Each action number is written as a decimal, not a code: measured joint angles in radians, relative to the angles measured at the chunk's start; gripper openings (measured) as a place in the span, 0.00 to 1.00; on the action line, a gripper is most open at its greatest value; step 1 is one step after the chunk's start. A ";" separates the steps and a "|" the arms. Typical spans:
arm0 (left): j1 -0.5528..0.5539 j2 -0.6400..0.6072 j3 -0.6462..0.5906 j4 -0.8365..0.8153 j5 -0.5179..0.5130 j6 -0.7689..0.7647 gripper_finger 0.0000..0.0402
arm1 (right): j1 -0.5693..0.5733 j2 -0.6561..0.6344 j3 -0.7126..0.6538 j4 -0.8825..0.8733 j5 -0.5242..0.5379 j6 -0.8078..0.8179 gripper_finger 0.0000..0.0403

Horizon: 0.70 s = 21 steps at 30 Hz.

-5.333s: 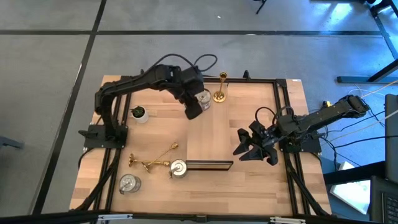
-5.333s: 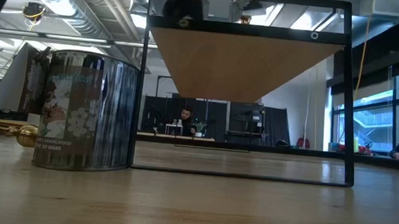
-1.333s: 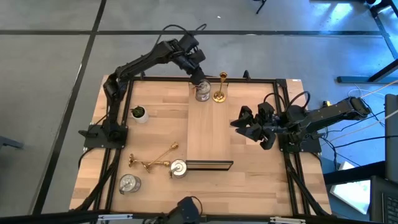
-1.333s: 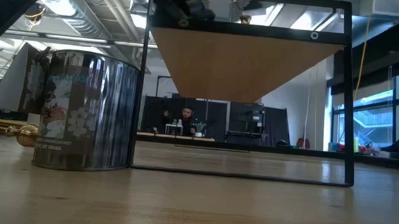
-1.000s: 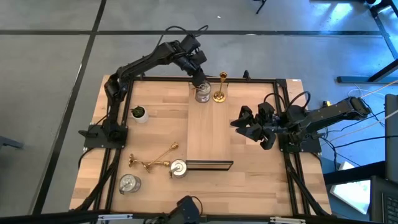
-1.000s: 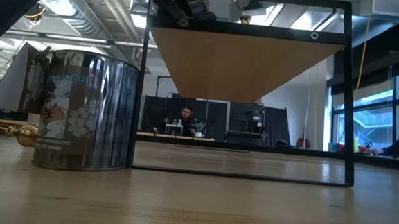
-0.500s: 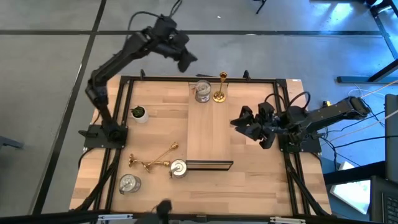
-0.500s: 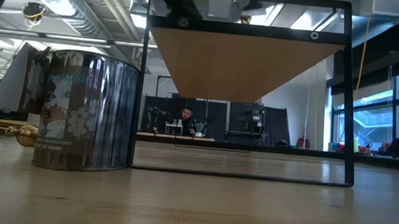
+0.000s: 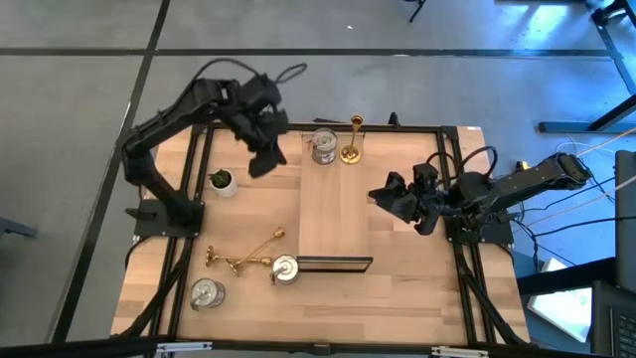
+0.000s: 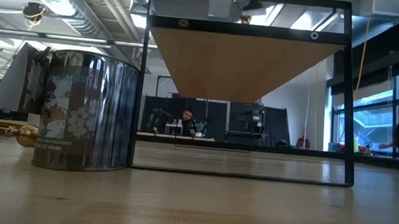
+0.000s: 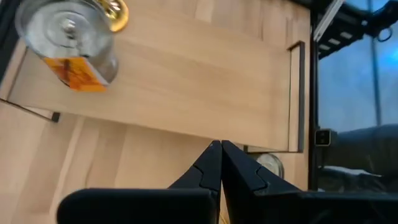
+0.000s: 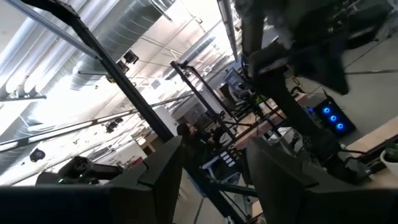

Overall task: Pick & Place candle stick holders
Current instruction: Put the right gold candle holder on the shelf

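A silvery cup (image 9: 323, 147) and an upright gold stick (image 9: 351, 139) stand on their bases at the far end of the long wooden board (image 9: 338, 214). Two gold sticks (image 9: 243, 257) lie on the table at the near left. Beside them stand two silvery cups, one by the board's near end (image 9: 285, 268) and one nearer the left (image 9: 207, 291). My left gripper (image 9: 261, 164) is shut and empty, left of the board's far end. Its wrist view (image 11: 219, 165) shows the far cup (image 11: 68, 37). My right gripper (image 9: 383, 199) hangs open and empty at the board's right (image 12: 214, 174).
A tiny potted plant (image 9: 222, 181) stands on the table's left part, near my left gripper. The board rests on a black frame (image 10: 241, 173) that lifts it above the table top. A black rail frame (image 9: 452, 159) borders the table. People show in the room behind (image 10: 188, 122).
My left gripper has left the silvery cup at the board's far end. It rose out past the table's far edge, then swung down toward the table's left and near side. The cup has stayed upright on the board.
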 joint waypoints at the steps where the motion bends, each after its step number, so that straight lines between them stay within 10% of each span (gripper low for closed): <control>1: -0.029 -0.004 0.000 0.000 -0.021 -0.023 0.00 | 0.000 0.000 0.000 0.000 0.000 0.009 0.45; 21: -0.607 0.016 0.000 0.181 -0.660 -0.742 0.00 | 0.000 0.000 0.000 -0.085 -0.174 0.160 0.45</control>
